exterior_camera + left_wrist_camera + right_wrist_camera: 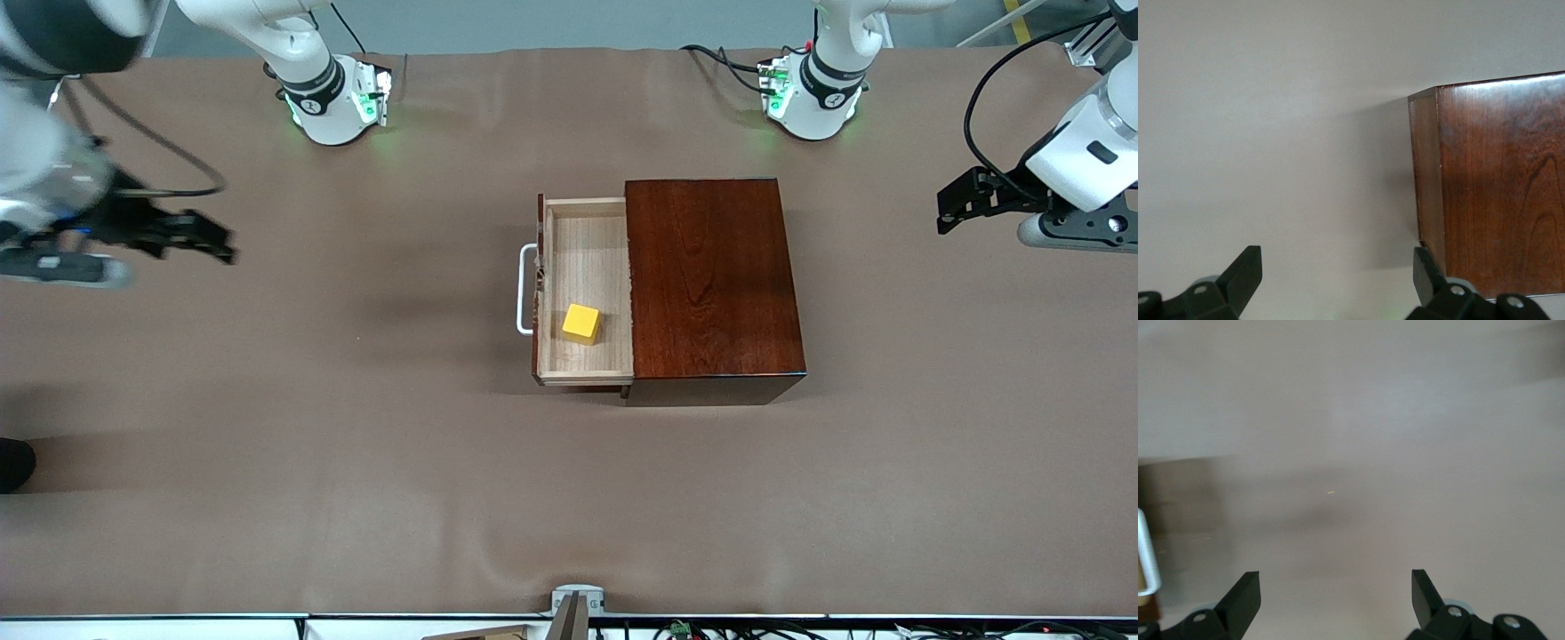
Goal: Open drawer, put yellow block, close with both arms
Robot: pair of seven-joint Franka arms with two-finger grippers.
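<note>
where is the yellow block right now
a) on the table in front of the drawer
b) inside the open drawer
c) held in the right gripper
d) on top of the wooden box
b: the yellow block sits on the pale floor of the pulled-out drawer, in the part nearer the front camera, while the right gripper and left gripper hang open and empty over the table's ends.

High front camera faces both arms; left wrist camera shares the box point(1498, 187).

white jointed arms point(302, 53), black bands, green-lit bases, black claws.
</note>
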